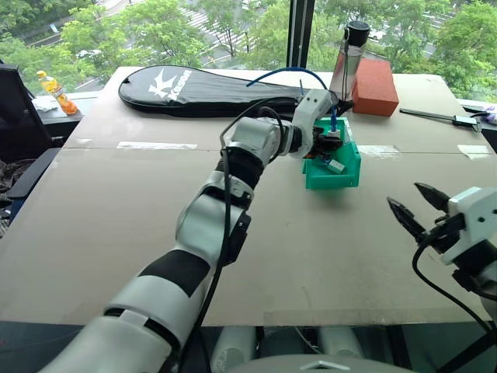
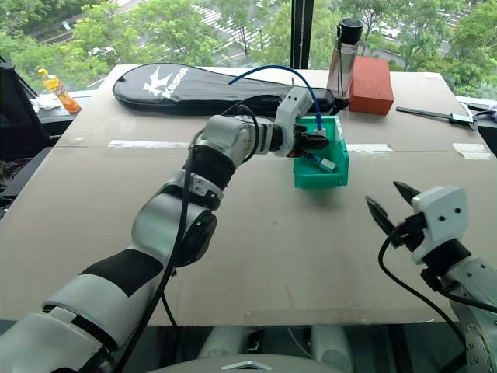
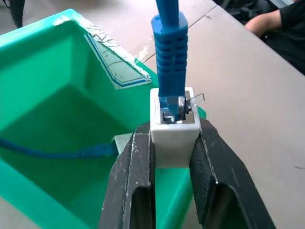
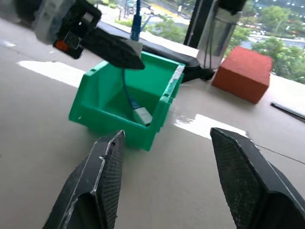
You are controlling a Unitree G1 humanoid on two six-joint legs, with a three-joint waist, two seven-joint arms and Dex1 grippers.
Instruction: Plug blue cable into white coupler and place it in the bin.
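right gripper (image 2: 388, 203): nearest the camera, low over bare table (image 2: 256, 256), fingers spread wide, nothing between them, aimed toward bin
left arm: stretched forward across table, wrist over bin's near-left rim
left gripper (image 3: 174, 152): black fingers clamped on white coupler, held above bin
white coupler (image 3: 174, 136): small white block, socket up, pinched on both sides
blue cable (image 3: 169, 52): ribbed blue boot and clear plug seated in coupler socket; cable arcs up and back over the racket case (image 1: 202, 92)
bin (image 2: 335, 172): bright green, open top, taped label on rim; second blue cable with grey-white block lying inside
behind bin: bottle (image 1: 349, 66), red block (image 1: 375, 87)
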